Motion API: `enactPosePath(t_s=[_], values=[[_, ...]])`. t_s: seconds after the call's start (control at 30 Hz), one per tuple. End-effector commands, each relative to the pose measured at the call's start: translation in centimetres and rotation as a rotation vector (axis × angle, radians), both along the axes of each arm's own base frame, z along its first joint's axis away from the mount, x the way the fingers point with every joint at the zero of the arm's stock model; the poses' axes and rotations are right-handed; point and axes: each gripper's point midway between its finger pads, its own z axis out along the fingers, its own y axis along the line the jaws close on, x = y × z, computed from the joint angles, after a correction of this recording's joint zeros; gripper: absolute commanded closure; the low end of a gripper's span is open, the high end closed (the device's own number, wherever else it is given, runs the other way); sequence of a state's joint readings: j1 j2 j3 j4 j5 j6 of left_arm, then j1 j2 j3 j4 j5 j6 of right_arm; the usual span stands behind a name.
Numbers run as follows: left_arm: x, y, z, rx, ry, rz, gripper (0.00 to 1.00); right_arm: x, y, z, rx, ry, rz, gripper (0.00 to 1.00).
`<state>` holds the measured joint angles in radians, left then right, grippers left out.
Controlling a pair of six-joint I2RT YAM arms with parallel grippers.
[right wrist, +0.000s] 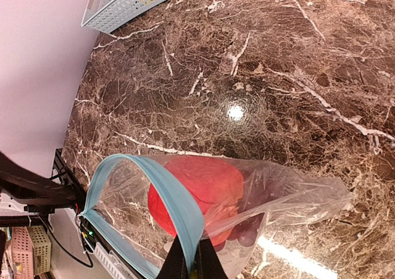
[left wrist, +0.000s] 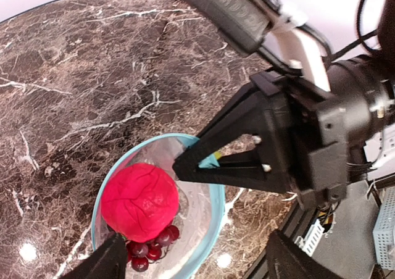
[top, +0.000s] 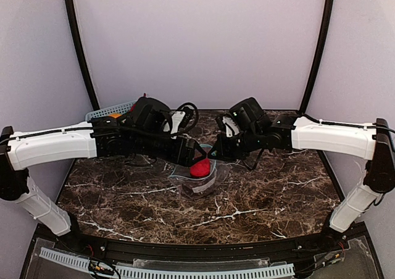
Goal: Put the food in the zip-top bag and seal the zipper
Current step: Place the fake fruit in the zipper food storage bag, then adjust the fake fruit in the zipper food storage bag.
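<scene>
The marble table (top: 123,199) carries the zip-top bag (top: 200,185) near its middle, and every place below is reckoned from that bag. The left arm (top: 55,144) is reached in from the bag's left and the right arm (top: 333,137) from its right, so that both wrists meet just above it. The blue mesh basket (top: 110,112) is set well behind the bag and to its left, out of the working space.

The bag is stood partly up rather than laid flat, and its mouth is rounded into a wide loop. This is judged to be done so that pieces can be dropped straight in. The red round fruit (left wrist: 139,201) is seen inside the bag, just below the mouth. The dark grape bunch (left wrist: 151,251) is tucked under and against it, deeper in the bag. The yellow and brown pieces cannot be made out inside.

The zipper (right wrist: 179,199) is pinched at one point by the right gripper (right wrist: 196,263), whose fingers are clamped together on the teal strip. The rim is thereby lifted and the mouth held agape. The left gripper (left wrist: 196,239) is poised directly over the mouth with its fingers spread wide and nothing between them, as is consistent with a piece having been let go. The zipper is not sealed, so the task is judged partly done.
</scene>
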<state>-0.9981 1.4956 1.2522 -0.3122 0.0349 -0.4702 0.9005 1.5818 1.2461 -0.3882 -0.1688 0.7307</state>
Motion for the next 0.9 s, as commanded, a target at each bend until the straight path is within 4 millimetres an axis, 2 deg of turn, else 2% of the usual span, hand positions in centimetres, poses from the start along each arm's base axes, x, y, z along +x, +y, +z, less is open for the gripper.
enactPosePath(t_s=[0.0, 0.07, 0.2, 0.23, 0.27, 0.3, 0.33, 0.6, 0.7, 0.87], values=[[-2.0, 0.4, 1.6, -0.076, 0.034, -0.043, 0.27, -0.1, 0.7, 2.1, 0.06, -0.039, 0.016, 0.96], [-2.4, 0.4, 1.5, -0.081, 0.058, -0.045, 0.39, -0.1, 0.7, 2.1, 0.061, -0.039, 0.015, 0.96], [-2.6, 0.3, 0.6, -0.019, 0.049, -0.038, 0.49, -0.1, 0.8, 2.0, 0.062, -0.037, 0.015, 0.96], [-2.7, 0.5, -0.4, 0.027, 0.062, -0.034, 0.5, -0.1, 0.8, 2.0, 0.063, -0.036, 0.015, 0.96], [-2.4, 0.5, -0.3, 0.044, 0.048, -0.02, 0.55, -0.1, 0.8, 2.0, 0.064, -0.037, 0.015, 0.96], [-2.6, 0.8, -1.3, 0.086, 0.063, -0.02, 0.57, -0.2, 0.8, 2.0, 0.065, -0.038, 0.017, 0.96], [-2.1, 1.0, -1.4, 0.109, 0.042, 0.005, 0.6, -0.2, 0.8, 2.1, 0.067, -0.038, 0.017, 0.96], [-0.8, 2.9, -5.4, 0.289, 0.017, 0.076, 0.67, -0.2, 0.6, 2.4, 0.07, -0.046, 0.011, 0.96], [-0.2, 2.8, -6.7, 0.307, -0.002, 0.089, 0.73, -0.2, 0.7, 2.4, 0.071, -0.047, 0.013, 0.96], [1.2, 1.1, -6.8, 0.266, -0.08, 0.075, 0.8, -0.2, 0.9, 2.2, 0.075, -0.042, 0.02, 0.96]])
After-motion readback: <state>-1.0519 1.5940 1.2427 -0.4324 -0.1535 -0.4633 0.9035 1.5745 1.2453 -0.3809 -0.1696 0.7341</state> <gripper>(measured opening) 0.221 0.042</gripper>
